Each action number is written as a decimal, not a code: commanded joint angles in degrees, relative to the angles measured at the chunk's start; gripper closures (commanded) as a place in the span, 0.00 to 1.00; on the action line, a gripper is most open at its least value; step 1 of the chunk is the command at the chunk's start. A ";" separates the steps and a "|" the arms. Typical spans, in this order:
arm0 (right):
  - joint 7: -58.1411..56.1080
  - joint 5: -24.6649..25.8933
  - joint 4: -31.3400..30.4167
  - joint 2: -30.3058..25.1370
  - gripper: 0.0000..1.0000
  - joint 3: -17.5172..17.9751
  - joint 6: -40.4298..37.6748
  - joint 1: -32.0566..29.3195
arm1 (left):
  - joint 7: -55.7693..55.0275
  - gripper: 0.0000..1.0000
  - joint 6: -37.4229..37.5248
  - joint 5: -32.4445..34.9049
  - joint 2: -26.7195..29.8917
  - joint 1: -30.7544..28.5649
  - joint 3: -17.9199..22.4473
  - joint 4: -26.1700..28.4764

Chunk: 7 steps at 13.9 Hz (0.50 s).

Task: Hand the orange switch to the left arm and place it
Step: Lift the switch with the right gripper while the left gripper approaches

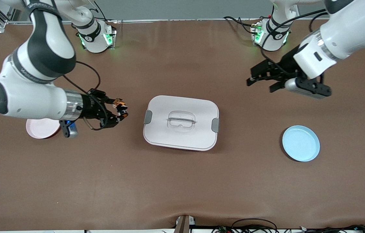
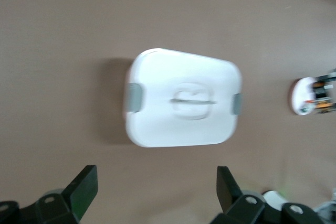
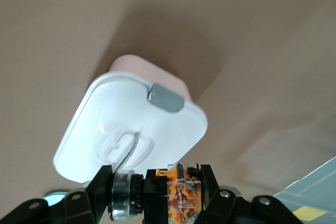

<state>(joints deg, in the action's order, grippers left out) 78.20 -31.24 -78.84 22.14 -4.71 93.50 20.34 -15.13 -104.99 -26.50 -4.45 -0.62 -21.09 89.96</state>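
Observation:
My right gripper (image 1: 121, 111) hangs above the table beside the box, toward the right arm's end, shut on the orange switch (image 1: 120, 107). In the right wrist view the orange switch (image 3: 176, 198), black with an orange block and a silver ring, is clamped between the fingers. The white box (image 1: 181, 122) with grey latches sits mid-table, lid on. My left gripper (image 1: 261, 80) hovers open and empty above the table toward the left arm's end; its fingers (image 2: 84, 187) stand wide apart, with the box (image 2: 181, 98) ahead of them.
A pink plate (image 1: 41, 128) lies under the right arm's wrist. A blue plate (image 1: 300, 143) lies toward the left arm's end, nearer the front camera than the left gripper. Cables run along the table's front edge.

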 commanded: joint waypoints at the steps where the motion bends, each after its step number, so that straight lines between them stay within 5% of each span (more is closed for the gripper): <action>1: 9.40 -1.46 0.79 0.01 1.00 -0.74 3.95 4.17 | -1.30 0.00 -7.22 -5.56 -3.19 0.27 -3.15 -0.58; 7: 25.59 -1.90 3.69 0.45 1.00 -0.74 9.41 10.50 | -1.49 0.04 -18.31 -14.44 -8.28 5.89 -4.13 -0.31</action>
<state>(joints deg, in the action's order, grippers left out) 99.72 -31.87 -76.66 22.14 -4.72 102.01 28.79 -15.90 -120.88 -38.61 -11.37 3.84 -25.16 90.10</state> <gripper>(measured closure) 0.282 0.004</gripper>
